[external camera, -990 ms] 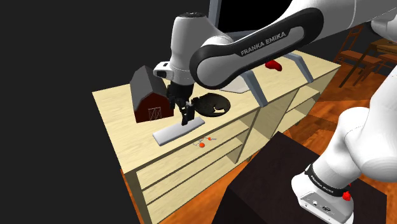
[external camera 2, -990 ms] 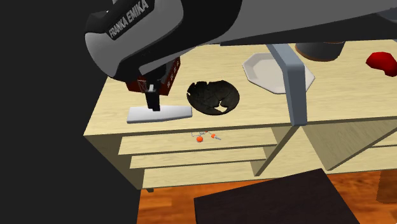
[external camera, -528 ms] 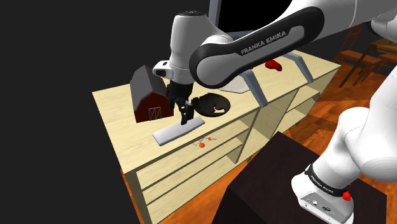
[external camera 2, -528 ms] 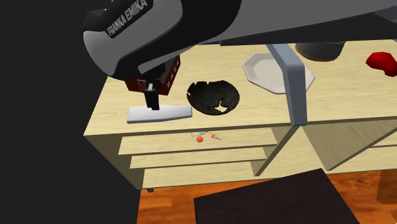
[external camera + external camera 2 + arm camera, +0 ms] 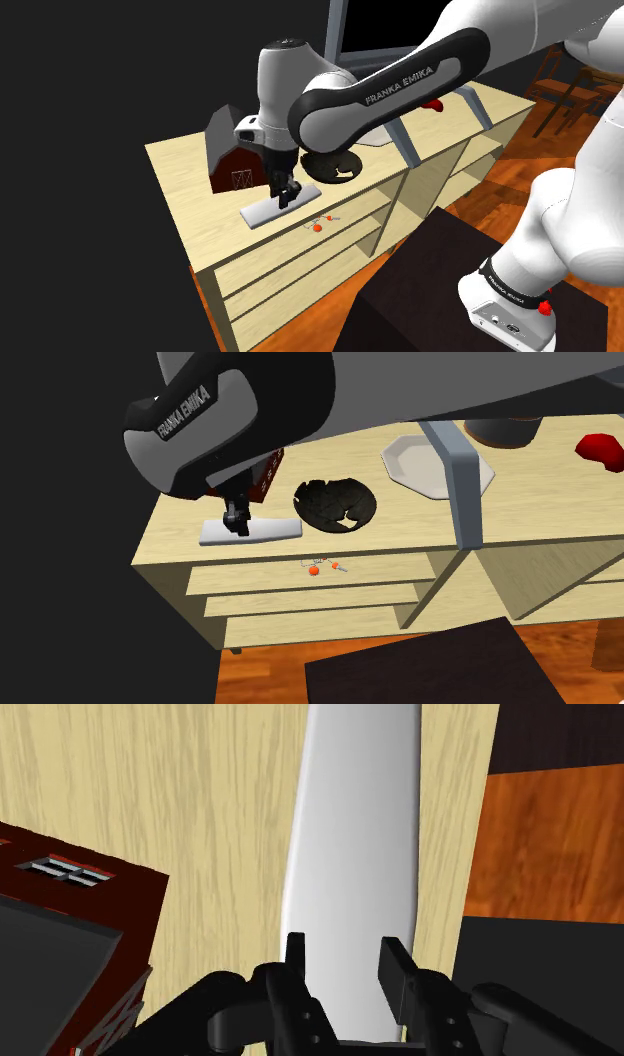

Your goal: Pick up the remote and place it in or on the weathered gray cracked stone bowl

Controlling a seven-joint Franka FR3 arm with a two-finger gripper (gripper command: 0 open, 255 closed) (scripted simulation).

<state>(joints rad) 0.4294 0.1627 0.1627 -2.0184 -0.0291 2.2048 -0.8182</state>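
While the white remote lies flat on the wooden shelf top, just beside the dark cracked bowl, the gripper hangs low over it, fingers spread apart, gripping nothing

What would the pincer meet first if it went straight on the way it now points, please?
Most likely the white remote: it lies right ahead of the open pincer, lengthwise between its fingers, on the wooden top. How much gap remains is unclear.
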